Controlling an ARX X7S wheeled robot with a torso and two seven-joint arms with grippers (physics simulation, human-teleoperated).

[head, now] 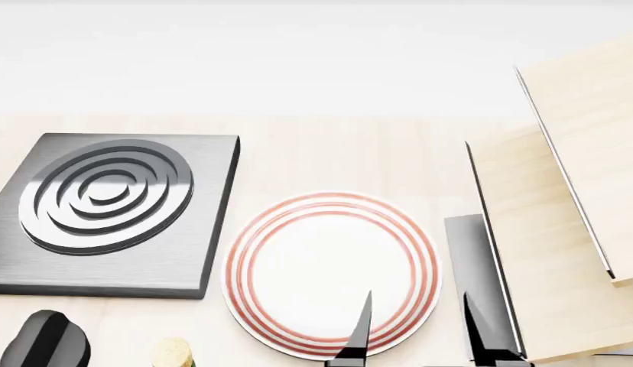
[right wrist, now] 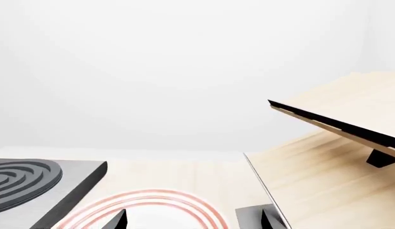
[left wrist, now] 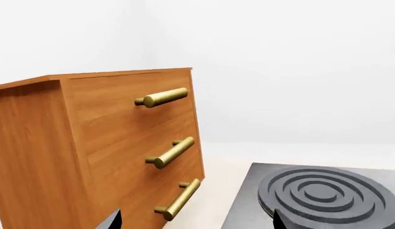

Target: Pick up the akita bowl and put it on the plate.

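The akita bowl is out of view in all three views. The plate (head: 258, 229), white with red rings, lies on the pale counter in the middle of the head view; its far rim also shows in the right wrist view as the plate (right wrist: 153, 198). My right gripper (head: 419, 336) hangs over the plate's near right edge, open, with nothing between its fingers; the right wrist view shows the gripper (right wrist: 192, 222) with its two tips wide apart. My left gripper (left wrist: 196, 223) is open and empty, between a wooden cabinet and a burner.
A dark grey square burner (head: 102, 199) with raised rings sits left of the plate. A wooden cabinet (left wrist: 102, 148) with brass handles stands beside the burner (left wrist: 321, 193). Pale wooden panels (head: 561, 229) rise tilted at the right. A dark rounded shape (head: 47, 340) shows at the lower left.
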